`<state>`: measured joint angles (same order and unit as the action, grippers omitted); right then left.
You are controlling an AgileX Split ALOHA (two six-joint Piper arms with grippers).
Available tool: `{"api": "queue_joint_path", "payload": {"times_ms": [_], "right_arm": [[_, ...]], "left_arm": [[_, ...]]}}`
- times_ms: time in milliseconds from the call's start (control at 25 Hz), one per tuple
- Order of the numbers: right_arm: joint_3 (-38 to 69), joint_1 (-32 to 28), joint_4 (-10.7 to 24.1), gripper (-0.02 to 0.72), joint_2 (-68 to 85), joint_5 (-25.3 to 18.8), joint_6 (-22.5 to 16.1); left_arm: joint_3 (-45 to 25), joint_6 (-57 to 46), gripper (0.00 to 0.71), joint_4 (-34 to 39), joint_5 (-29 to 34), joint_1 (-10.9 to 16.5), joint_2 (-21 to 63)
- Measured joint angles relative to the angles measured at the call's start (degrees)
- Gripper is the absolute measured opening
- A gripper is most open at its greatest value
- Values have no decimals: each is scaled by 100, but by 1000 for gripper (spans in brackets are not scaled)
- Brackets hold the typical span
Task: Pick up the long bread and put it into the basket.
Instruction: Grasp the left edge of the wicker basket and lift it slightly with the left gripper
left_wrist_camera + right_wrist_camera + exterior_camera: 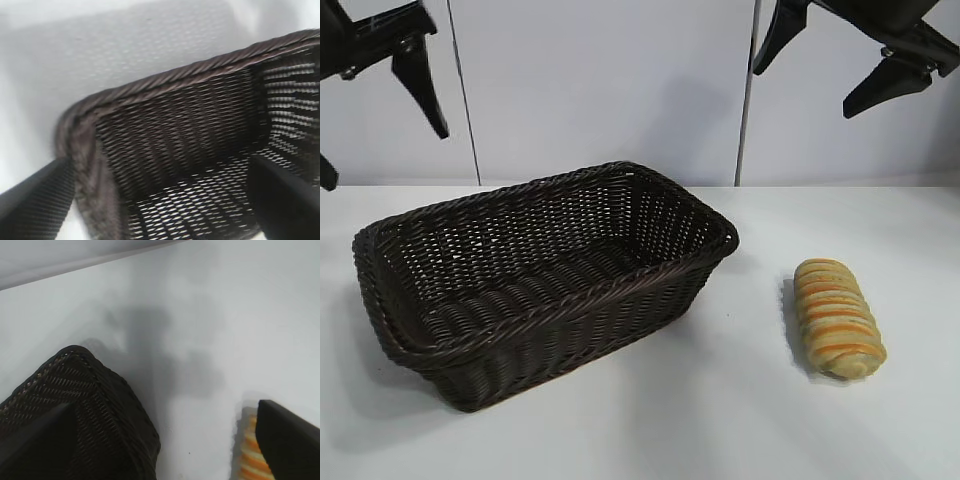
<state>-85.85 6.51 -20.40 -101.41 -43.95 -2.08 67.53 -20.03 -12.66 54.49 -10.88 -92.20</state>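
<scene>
Nothing of the job is done yet, as far as I can judge: the long bread (837, 318) lies on the white table (720, 420), at about four o'clock in the exterior view, well apart from the basket (535, 290), which sits at roughly nine o'clock and holds nothing that I can see. My right gripper (835, 65) hangs high at about one o'clock, above and behind the loaf, touching nothing; its jaws stand apart, and in the right wrist view I see the two dark fingers (287, 440) spread wide with a striped end of the bread (246, 455) peeking beside one of them and a corner of the basket (100, 410) on the other side. My left gripper (380, 110) waits up at about eleven o'clock over the basket's end, jaws likewise apart and empty; its wrist camera looks straight down into the bare woven interior (190, 165). So the whole sequence is still ahead of me: bring the right arm down over the loaf, close across its narrow width, lift, carry it toward nine o'clock over the braided rim, and release it inside.
</scene>
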Motion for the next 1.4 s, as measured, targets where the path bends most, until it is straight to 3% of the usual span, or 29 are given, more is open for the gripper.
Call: {"api": "queue_joint_path", "payload": {"times_ms": [360, 640, 1120, 1240, 1400], "right_arm": [[0, 0, 7, 695, 0, 0, 0], [0, 0, 7, 695, 0, 0, 0], [0, 0, 7, 695, 0, -124, 0], [0, 0, 7, 695, 0, -131, 0], [0, 0, 7, 695, 0, -153, 0]], "left_arm": [[-1129, 289, 665, -711, -1261, 0, -108], [-1157, 940, 664, -1357, -1525, 0, -884], [-1157, 1122, 661, -1461, -1870, 0, -1299], [-1157, 1122, 557, -1530, -1895, 0, -1299], [-1157, 1122, 262, -1542, -1895, 0, -1299]]}}
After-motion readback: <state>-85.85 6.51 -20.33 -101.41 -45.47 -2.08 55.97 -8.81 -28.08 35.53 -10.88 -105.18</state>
